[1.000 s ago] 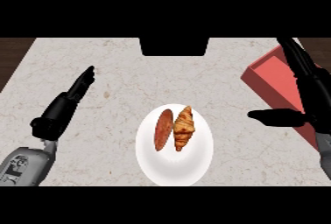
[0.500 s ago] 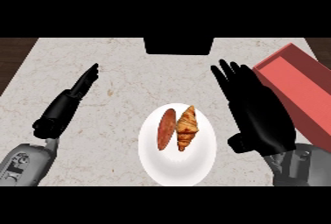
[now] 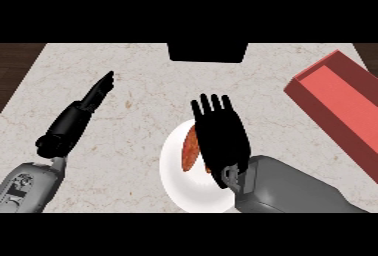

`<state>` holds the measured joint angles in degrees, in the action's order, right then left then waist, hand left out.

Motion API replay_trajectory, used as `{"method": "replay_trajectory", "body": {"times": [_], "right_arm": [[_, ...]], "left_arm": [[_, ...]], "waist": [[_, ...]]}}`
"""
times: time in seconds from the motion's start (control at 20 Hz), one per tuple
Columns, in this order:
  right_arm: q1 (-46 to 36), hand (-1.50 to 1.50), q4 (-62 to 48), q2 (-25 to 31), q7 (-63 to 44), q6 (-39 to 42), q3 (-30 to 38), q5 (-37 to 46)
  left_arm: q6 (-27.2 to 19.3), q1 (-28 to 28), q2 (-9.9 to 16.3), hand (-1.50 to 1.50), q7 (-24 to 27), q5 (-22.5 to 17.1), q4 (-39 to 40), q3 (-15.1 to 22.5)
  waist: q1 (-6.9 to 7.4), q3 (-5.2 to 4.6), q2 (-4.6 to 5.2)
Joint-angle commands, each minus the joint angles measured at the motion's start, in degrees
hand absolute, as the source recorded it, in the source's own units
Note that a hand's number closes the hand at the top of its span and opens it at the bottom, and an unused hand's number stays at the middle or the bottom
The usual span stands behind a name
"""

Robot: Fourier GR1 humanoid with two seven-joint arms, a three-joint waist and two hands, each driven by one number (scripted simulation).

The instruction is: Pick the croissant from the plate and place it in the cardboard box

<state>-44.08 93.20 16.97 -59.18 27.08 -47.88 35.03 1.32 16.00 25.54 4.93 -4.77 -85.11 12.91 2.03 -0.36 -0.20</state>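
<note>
The croissant (image 3: 193, 151), on the white plate (image 3: 177, 187) near the worktop's middle, is now largely covered by the right hand (image 3: 220, 135), moved in from the right, fingers straight, nothing grasped. The left hand (image 3: 74, 120) rests released at left.

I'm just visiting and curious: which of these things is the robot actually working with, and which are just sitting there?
In use: right hand, open over the plate; the croissant, mostly hidden beneath that hand; the red box at the right.

Lying about: reddish-brown oblong food on the plate; dark object at the counter's far edge; left hand, resting open.
</note>
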Motion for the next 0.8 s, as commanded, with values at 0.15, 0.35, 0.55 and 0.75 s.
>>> {"method": "replay_trajectory", "body": {"times": [0.15,0.35,0.55,0.75], "right_arm": [[-6.98,-1.5,-15.5,-14.49,-15.76,11.14,-0.25,-0.72],[-5.28,-1.5,-19.21,-16.68,-19.04,8.25,-1.78,-1.18],[-7.78,-1.5,-24.68,-16.81,-19.43,5.0,-2.07,-4.25],[-6.86,-1.5,-24.93,-16.86,-21.85,4.13,-5.36,-5.51]], "left_arm": [[0.16,0.0,-0.49,0.0,0.13,0.18,-0.23,-0.22],[-0.36,-0.32,-0.2,0.0,-0.27,1.23,-0.2,-0.5],[0.25,-0.58,-1.51,0.0,0.81,1.24,0.73,0.11],[1.73,-1.28,-0.07,0.0,1.62,0.61,0.56,-1.35]], "waist": [[-0.27,0.07,0.03],[-0.75,0.19,-0.04],[0.04,0.21,0.24],[-0.2,0.24,-0.01]]}}
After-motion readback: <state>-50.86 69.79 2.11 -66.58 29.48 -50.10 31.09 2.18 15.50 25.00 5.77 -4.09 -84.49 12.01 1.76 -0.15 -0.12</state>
